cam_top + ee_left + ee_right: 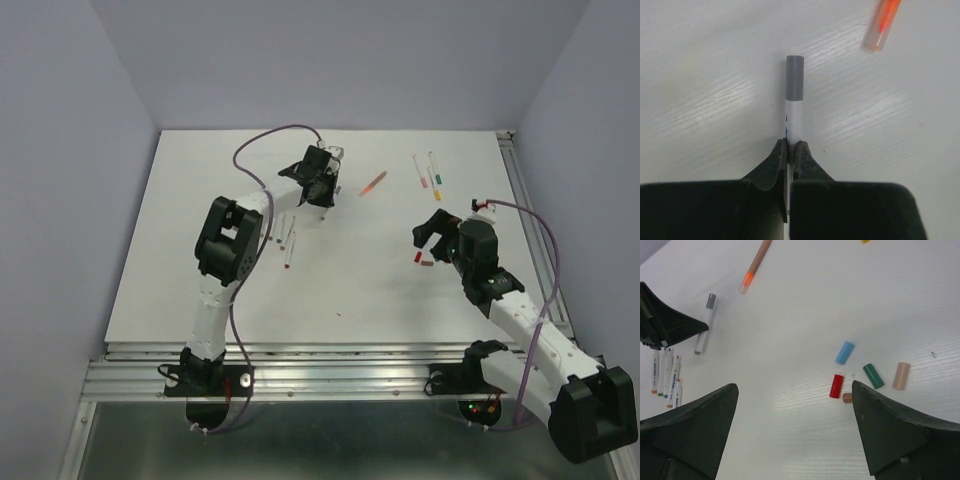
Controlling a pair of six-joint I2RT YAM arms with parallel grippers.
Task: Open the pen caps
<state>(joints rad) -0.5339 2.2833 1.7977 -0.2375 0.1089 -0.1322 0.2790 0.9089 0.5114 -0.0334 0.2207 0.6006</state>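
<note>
Left gripper [789,150] clenched on a grey-capped pen [794,115], right gripper [794,390] spread wide and empty, five loose caps [844,352] at its 2 o'clock

Diffuse overhead light is flooding the table [330,290]; shadows are falling faint. Glare streaks are showing in left wrist view, orange pen [881,25] is blurring top-right. Right gripper [794,385] is rendering dark, defocused.

One blue cap [844,352], one red cap [836,386], one green cap [873,375], one pink cap [901,376], one brown cap [847,398]. One orange pen [755,267], one grey-topped pen [705,325].
</note>
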